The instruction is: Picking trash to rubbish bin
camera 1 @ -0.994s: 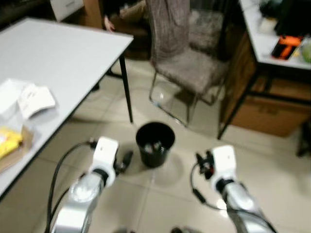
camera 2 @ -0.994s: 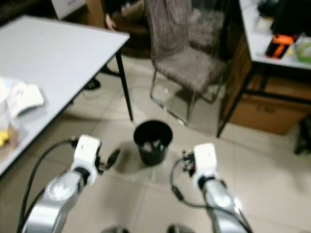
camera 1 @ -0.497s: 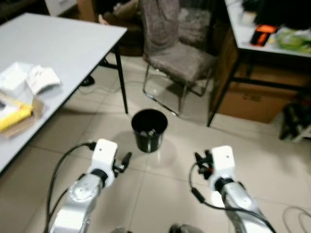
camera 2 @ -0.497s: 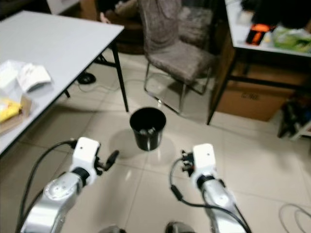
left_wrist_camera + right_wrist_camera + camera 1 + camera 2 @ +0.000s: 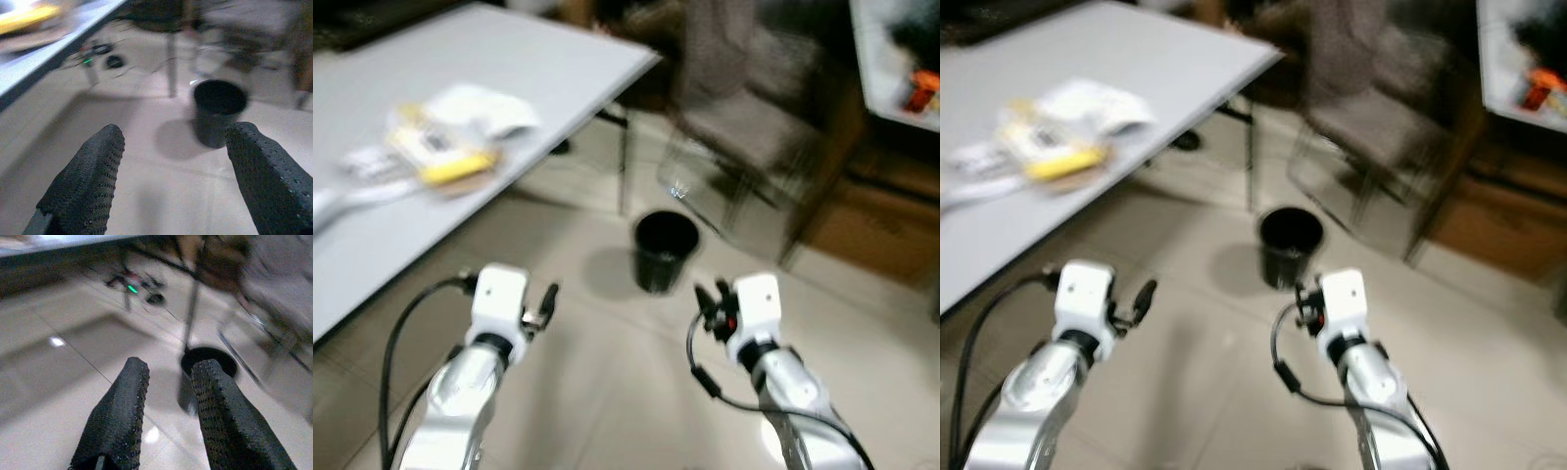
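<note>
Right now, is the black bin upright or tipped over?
Upright. The black bin stands on the tiled floor with its open mouth facing up, as the left wrist view also shows; blur hides its contents.

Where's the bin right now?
The black bin stands on the tiled floor ahead of the robot, between its two arms and a little to the right, just nearer than the corner leg of the white table and before the chair.

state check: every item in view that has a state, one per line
rubbish bin: upright on the floor, mouth open, no lid
left gripper: open, holding nothing
right gripper: open by a narrow gap, holding nothing
trash on table: lying loose on the white table, blurred
chair: upright behind the bin
</note>
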Robot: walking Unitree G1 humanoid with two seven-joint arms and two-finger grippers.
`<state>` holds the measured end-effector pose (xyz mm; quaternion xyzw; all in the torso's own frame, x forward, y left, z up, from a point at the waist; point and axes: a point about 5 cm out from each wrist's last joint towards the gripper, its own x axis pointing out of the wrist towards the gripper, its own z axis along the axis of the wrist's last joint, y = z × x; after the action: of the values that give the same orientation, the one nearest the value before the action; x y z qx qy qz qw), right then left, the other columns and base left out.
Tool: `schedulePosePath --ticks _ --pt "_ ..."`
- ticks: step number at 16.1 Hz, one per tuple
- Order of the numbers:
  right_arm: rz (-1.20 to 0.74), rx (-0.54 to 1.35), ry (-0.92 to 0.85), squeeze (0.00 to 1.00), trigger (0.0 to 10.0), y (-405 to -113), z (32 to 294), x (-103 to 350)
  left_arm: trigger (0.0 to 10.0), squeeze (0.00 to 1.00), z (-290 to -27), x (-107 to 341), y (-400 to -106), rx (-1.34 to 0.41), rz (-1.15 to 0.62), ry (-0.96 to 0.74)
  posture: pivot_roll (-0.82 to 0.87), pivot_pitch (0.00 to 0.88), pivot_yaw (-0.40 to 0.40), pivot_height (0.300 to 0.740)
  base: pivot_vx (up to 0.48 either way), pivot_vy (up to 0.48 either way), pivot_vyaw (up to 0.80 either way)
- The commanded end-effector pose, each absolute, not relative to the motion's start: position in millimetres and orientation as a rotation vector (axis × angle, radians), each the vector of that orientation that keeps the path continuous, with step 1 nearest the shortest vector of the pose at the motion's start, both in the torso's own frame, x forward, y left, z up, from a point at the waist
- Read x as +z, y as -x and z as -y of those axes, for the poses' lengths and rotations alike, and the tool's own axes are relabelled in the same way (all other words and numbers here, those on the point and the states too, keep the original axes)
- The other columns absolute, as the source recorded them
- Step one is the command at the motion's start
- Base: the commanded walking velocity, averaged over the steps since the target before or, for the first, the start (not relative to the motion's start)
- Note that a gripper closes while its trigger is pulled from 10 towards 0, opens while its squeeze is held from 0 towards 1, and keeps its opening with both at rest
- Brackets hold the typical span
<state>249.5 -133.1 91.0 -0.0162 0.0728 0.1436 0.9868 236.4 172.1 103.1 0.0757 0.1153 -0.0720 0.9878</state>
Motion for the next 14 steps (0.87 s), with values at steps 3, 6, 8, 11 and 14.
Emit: schedulePosePath --ticks 3,6,8,11,14 --pt "-0.104 0.281 0.042 0.0 10.0 -255.6 138.5 99.2 10.0 0.0 -174.6 111.0 -234.8 -0.077 -0.197 -0.167 -0.03 0.081 -0.009 0.74 0.0 0.0 0.8" --pt "-0.072 0.337 0.035 0.0 10.0 -257.2 129.3 111.2 10.0 0.0 -175.3 127.9 -239.7 -0.038 -0.127 -0.166 -0.03 0.08 -0.01 0.74 0.0 0.0 0.8" --pt "-0.057 0.367 0.015 0.0 10.0 -257.8 124.6 116.4 10.0 0.0 -173.7 133.0 -240.2 -0.037 -0.114 -0.183 -0.03 0.079 -0.01 0.74 0.0 0.0 0.8" --pt "-0.049 0.379 0.014 0.0 10.0 -257.2 121.7 118.9 10.0 0.0 -172.6 136.8 -243.2 -0.032 -0.102 -0.182 -0.03 0.077 -0.005 0.74 0.0 0.0 0.8" --pt "-0.038 0.384 0.011 0.0 10.0 -258.2 119.9 123.4 10.0 0.0 -169.2 144.4 -246.9 -0.034 -0.069 -0.177 -0.03 0.072 -0.011 0.74 0.0 0.0 0.8"
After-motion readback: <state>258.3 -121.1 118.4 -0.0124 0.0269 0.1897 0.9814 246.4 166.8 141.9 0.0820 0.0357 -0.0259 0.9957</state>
